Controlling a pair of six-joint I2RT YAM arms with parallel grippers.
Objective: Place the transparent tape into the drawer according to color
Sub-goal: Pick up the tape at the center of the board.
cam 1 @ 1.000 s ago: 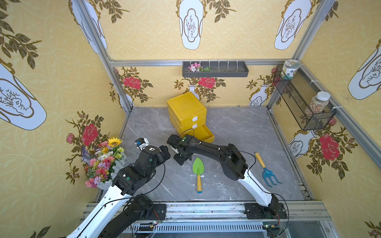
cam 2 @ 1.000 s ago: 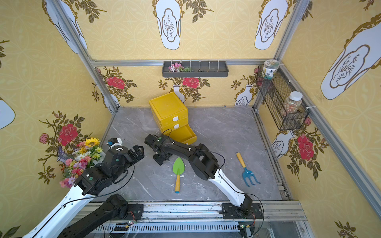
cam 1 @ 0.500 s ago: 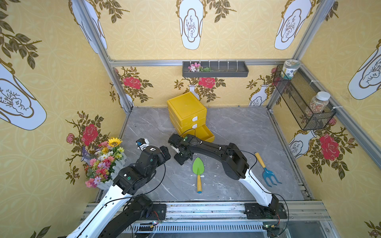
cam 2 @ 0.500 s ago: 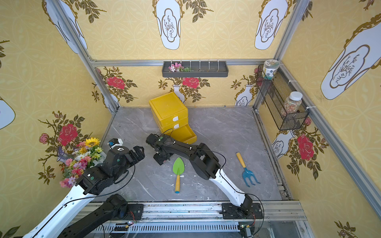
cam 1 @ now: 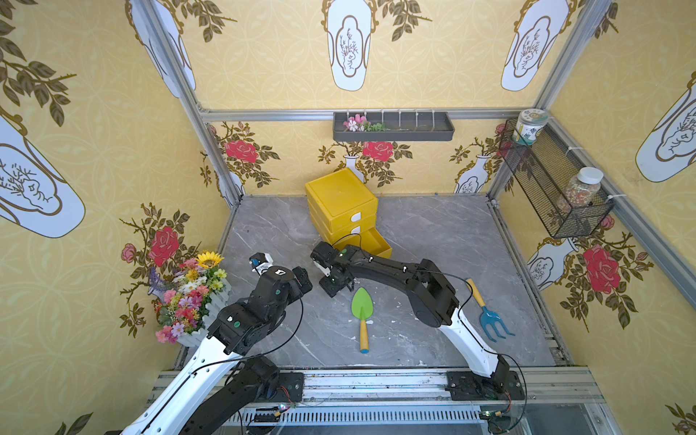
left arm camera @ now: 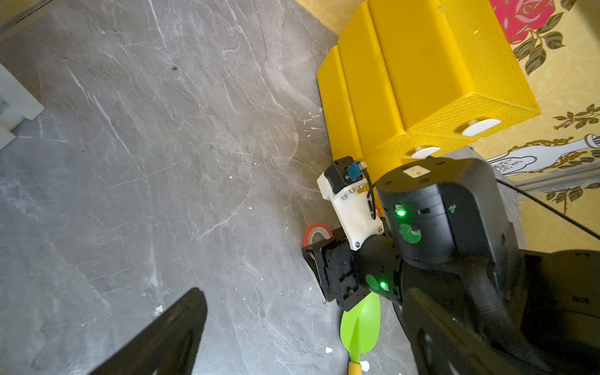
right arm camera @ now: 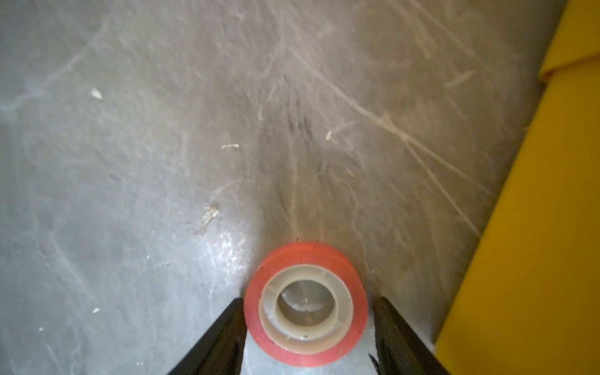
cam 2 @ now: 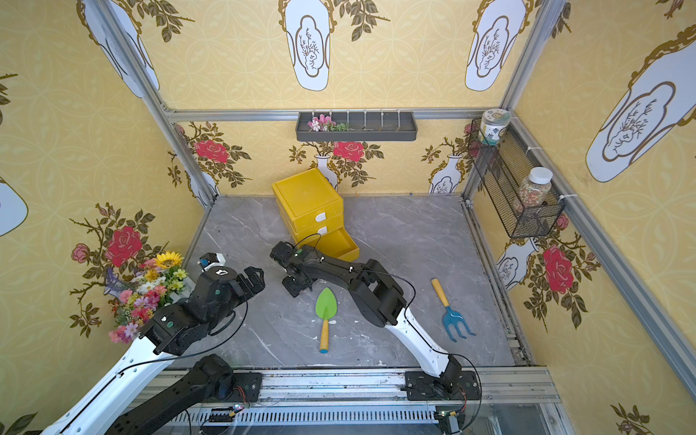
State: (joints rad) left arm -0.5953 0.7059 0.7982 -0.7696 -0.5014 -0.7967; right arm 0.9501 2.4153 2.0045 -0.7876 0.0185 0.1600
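One roll of the transparent tape (right arm camera: pixel 311 251), red with a pale core, lies flat on the grey floor beside the yellow drawer cabinet (cam 1: pixel 341 199). The cabinet's bottom drawer (cam 1: pixel 373 244) is pulled open. My right gripper (right arm camera: pixel 308 299) points down over the roll with its jaws either side of it. One finger touches the rim and the other stands a small gap away. The left wrist view shows the roll (left arm camera: pixel 316 231) peeking out under the right gripper (left arm camera: pixel 313 256). Both top views hide it beneath that gripper (cam 1: pixel 331 286). My left gripper (cam 1: pixel 305 280) hovers open and empty to the left.
A green trowel (cam 1: pixel 362 306) lies just in front of the right gripper, and a blue hand rake (cam 1: pixel 489 320) lies at the right. A flower bouquet (cam 1: pixel 192 297) stands at the left wall. A wire basket (cam 1: pixel 553 188) with jars hangs on the right wall.
The right gripper has stayed over the same spot by the drawer, shifting only slightly. The left arm has not moved.
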